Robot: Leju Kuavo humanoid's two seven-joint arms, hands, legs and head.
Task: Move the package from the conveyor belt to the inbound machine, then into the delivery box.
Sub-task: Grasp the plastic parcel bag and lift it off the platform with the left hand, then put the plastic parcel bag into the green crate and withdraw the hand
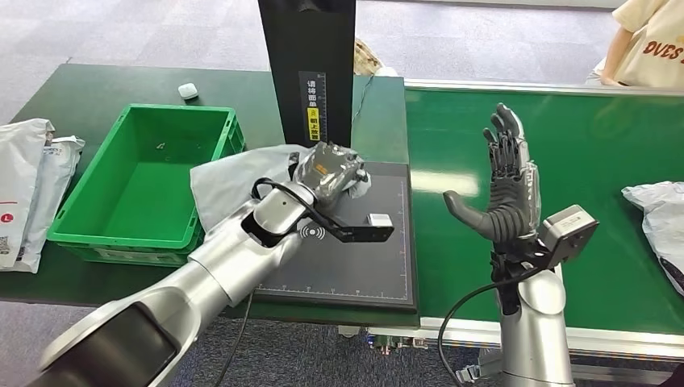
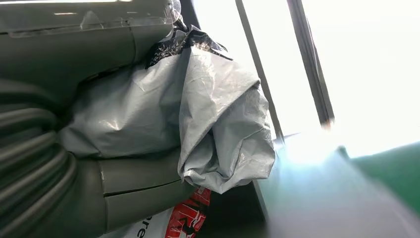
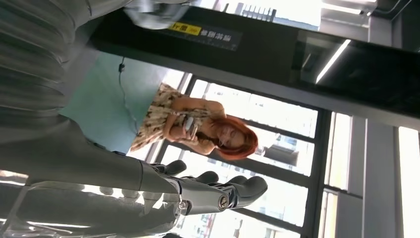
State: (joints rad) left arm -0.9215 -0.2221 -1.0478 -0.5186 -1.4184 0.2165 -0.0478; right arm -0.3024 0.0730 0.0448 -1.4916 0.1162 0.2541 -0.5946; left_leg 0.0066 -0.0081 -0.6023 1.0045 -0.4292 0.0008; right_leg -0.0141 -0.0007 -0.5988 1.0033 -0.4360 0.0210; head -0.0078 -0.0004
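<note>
far out beyond the left robot hand sit grey mailers on the dark green surface, then the open green delivery box, empty as far as the head view shows. the left robot hand itself is clamped on the grey package, which is bunched in its fingers and hangs over the black inbound machine under its dark post. to move it on well, i'd judge: keep the grip firm, lift the drooping bag clear of the box rim, carry it across and let go only once it is over the middle of the box. the right robot hand stands upright over the conveyor belt, fingers apart, holding nothing. beyond it another grey bag lies on the belt.
</note>
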